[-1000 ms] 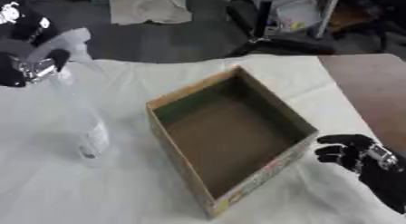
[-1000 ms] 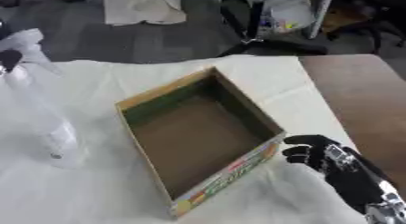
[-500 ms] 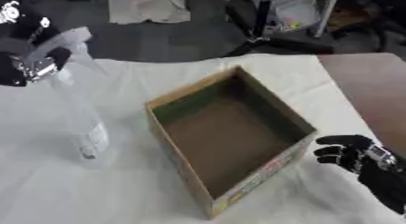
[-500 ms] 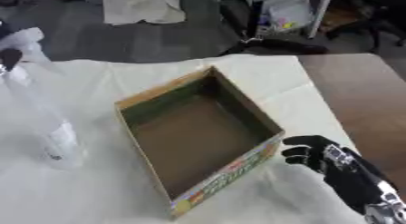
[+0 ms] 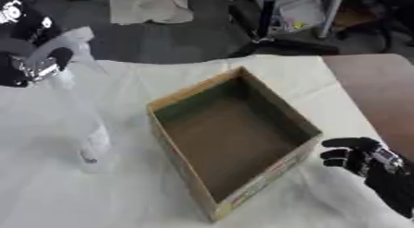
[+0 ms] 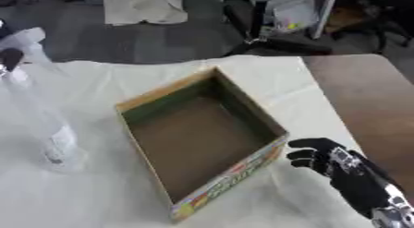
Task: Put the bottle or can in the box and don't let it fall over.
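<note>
Little had moved: left hand (image 5: 32,49) stayed curled round the top of the clear bottle (image 5: 81,121), upright left of the empty box (image 5: 234,144). Right hand (image 6: 323,160) idle, fingers relaxed. Transfer pending.

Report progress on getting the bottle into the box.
Done: the left hand is curled round the top of the clear bottle, which stands upright on the white cloth left of the box. In hand: that grip. Left: carrying it over and setting it upright inside the box, which holds nothing. The right hand waits beside the box.
</note>
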Controlling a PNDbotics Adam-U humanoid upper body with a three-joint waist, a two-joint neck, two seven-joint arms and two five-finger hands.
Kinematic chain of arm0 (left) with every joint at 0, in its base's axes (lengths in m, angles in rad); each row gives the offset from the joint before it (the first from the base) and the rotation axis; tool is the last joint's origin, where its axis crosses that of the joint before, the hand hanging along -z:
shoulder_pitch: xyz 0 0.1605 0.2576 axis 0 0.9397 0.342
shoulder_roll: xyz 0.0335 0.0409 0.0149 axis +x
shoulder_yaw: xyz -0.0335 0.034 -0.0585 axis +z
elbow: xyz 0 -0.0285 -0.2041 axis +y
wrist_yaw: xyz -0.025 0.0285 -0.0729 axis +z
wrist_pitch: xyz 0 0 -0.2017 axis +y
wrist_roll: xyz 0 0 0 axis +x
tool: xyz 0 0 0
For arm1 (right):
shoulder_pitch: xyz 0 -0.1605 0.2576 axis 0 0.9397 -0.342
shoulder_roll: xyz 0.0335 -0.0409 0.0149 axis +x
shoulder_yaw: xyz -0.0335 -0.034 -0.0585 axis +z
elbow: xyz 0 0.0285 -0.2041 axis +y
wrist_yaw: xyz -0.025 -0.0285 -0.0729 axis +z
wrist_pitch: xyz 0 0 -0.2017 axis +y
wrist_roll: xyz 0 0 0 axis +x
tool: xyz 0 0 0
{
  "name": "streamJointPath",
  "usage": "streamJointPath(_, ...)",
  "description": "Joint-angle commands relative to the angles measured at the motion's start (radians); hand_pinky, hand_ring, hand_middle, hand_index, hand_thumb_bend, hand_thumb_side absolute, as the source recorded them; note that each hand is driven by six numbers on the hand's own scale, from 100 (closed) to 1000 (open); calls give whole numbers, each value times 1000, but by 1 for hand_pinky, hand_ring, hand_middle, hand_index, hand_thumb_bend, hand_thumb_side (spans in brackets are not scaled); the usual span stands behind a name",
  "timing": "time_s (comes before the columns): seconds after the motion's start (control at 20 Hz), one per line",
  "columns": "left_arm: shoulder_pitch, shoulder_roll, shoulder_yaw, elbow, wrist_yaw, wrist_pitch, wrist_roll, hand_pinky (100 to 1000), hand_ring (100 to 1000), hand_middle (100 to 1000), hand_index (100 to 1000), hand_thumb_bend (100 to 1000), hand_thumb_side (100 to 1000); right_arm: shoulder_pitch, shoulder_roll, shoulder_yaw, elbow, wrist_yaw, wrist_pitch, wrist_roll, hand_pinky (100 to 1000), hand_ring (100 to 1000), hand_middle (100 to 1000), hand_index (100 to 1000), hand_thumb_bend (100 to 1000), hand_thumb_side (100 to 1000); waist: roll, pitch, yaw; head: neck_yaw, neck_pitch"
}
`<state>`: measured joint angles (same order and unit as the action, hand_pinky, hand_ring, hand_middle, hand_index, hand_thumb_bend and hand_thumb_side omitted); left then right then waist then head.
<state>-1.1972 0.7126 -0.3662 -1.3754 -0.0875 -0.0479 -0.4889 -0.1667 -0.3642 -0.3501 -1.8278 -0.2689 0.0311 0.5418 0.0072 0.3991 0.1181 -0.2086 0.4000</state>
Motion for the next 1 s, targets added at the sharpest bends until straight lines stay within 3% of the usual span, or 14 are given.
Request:
streamJointPath(0.05,-24,13,7,-8,-6,-9,5,580,504,351,475,100,388,-6,-10,-4,-12,3,0,4,810,787,798,769,100,863,0,-18,-1,-3,-16)
streamJointPath(1.0,-29,10,9,-10,-7,-9,38,551,447,220,363,100,287,-2,-4,-3,-11,9,8,10,812,788,802,770,100,879,1,-21,4,-5,-15)
